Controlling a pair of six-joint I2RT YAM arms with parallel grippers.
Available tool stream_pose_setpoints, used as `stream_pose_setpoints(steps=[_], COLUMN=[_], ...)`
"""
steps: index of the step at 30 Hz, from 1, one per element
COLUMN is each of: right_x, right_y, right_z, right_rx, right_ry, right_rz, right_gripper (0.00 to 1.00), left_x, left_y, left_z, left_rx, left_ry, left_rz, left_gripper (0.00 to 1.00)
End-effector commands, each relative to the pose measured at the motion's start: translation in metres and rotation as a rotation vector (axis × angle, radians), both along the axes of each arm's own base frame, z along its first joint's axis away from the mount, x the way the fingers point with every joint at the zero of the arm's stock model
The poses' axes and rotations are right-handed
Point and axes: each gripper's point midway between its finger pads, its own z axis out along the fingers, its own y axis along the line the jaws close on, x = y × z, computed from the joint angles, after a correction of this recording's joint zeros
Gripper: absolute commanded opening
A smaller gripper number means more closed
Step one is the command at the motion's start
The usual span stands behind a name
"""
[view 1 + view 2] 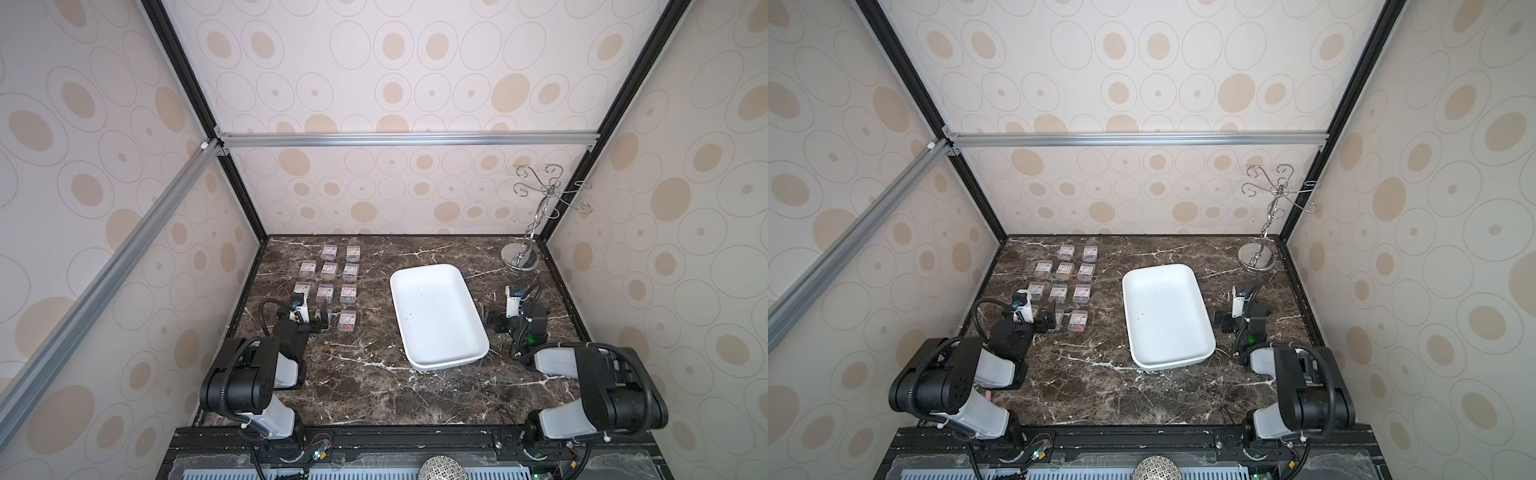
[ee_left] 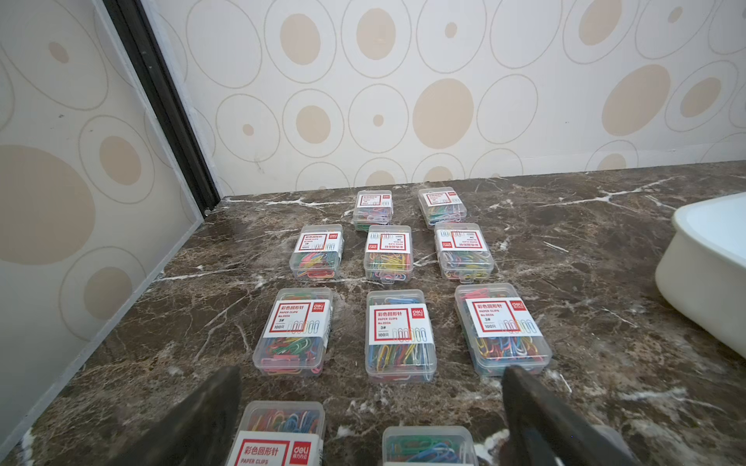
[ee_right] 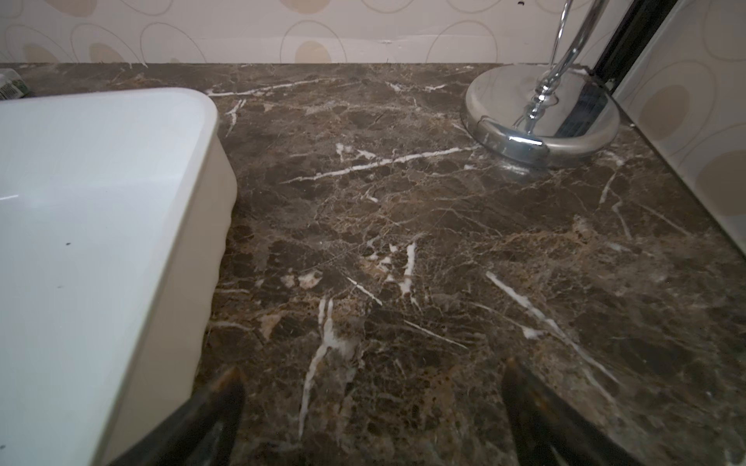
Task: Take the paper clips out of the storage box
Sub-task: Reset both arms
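1. Bare marble (image 1: 374, 299) between the paper clips (image 1: 329, 270) and the storage box (image 1: 436, 316) leaves me a passing lane.
2. The chrome stand (image 1: 519, 258) blocks the far right corner.
3. Gaps among the paper clips are narrow.

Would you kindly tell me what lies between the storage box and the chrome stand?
Only bare marble tabletop lies between the storage box and the chrome stand; the right wrist view shows it best.

A chrome hook stand (image 1: 518, 257) stands far back on the marble tabletop (image 1: 374, 386).
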Motion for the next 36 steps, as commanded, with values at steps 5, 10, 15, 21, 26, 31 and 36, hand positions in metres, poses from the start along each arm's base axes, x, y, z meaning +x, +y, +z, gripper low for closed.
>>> stream_pose_setpoints(steps=[5,10,15,21,26,31,36], right_x=[0.0209,0.0201,0.0208,0.0194,0.0189,0.0188,0.0190], right_y=[0.0132,0.0142,0.0137,0.0142,0.0143,0.0143,0.0142], right_z=[0.0203,0.0180,0.0184,0.0206,0.0206,0.0211,0.0210], right_rx=[0.000,-0.003,-0.003,-0.001,-0.001,-0.002,-0.002], right_ry=[-0.060,-0.043,-0.045,-0.059,-0.059,-0.060,-0.059], right_rz=[0.085,0.091,0.088,0.090,0.090,0.090,0.090], right_gripper=[1.00,0.99,1.00,1.00,1.00,1.00,1.00], left_x=[0.0056,0.0057,0.0057,0.0058,0.0057,0.0057,0.0057], left_y=[0.0001,0.0004,0.0004,0.0005,0.0001,0.0001,0.0001], left_z=[0.0145,0.0148,0.0146,0.0149,0.0145,0.0146,0.0144], left_rx=[-0.001,-0.001,-0.001,-0.001,-0.001,-0.001,-0.001], left_ry=[-0.050,-0.051,-0.050,-0.051,-0.050,-0.050,-0.050], left_rz=[-0.001,0.000,0.000,0.000,0.000,0.000,0.000], left_gripper=[1.00,1.00,1.00,1.00,1.00,1.00,1.00])
